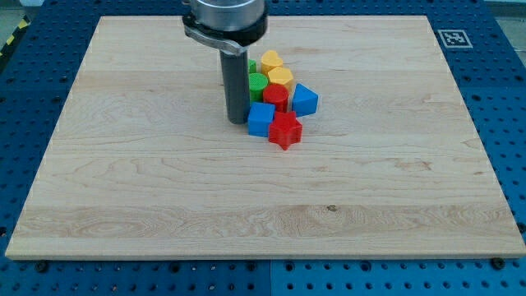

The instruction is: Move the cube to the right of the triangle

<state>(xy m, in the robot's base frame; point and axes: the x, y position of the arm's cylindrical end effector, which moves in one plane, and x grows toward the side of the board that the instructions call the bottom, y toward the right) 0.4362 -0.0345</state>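
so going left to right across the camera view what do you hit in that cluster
my tip → blue cube → red star → blue triangle. The green, yellow and other red blocks behind overlap too much to order.

**Block count, single view**

Blue blocks: 2. One cube (pixel 260 118); one triangle (pixel 304 99) at the cube's 2 o'clock.

Red blocks: 2. One star (pixel 285 130) at the cube's 4 o'clock; one cylinder-like block (pixel 276 97) at its 1 o'clock.

Yellow blocks: 2. One (pixel 271 61) at the cluster's 12 o'clock; second (pixel 281 77) just below it. Shapes unclear.

Green blocks: 2, both partly hidden. One round-topped (pixel 257 81); one sliver (pixel 252 64) above it.

Total visible: 8.
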